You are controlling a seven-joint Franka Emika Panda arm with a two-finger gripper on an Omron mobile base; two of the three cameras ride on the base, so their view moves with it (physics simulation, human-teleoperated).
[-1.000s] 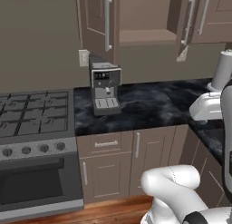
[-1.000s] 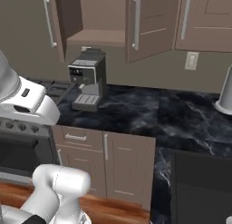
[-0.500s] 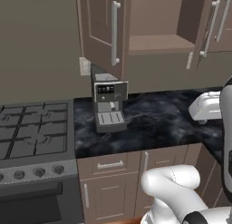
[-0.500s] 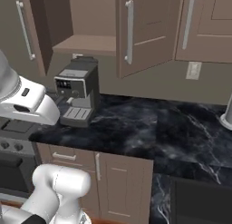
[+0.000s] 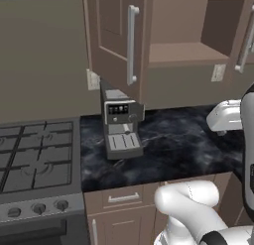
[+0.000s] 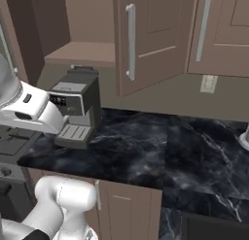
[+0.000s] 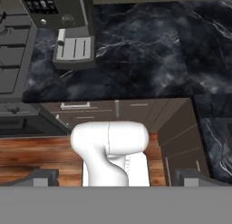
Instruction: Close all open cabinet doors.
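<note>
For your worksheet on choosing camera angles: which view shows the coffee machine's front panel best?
The left base view: the coffee machine faces that camera squarely. The right base view shows it angled, partly behind the arm. The hand view looks down on it.

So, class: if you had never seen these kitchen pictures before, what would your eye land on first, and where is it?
The open cabinet door stands out first, swung forward from the wall cabinet with its silver bar handle, baring an empty shelf behind it. Just below sits the coffee machine on the black marbled counter, with the gas stove to its left.
</note>
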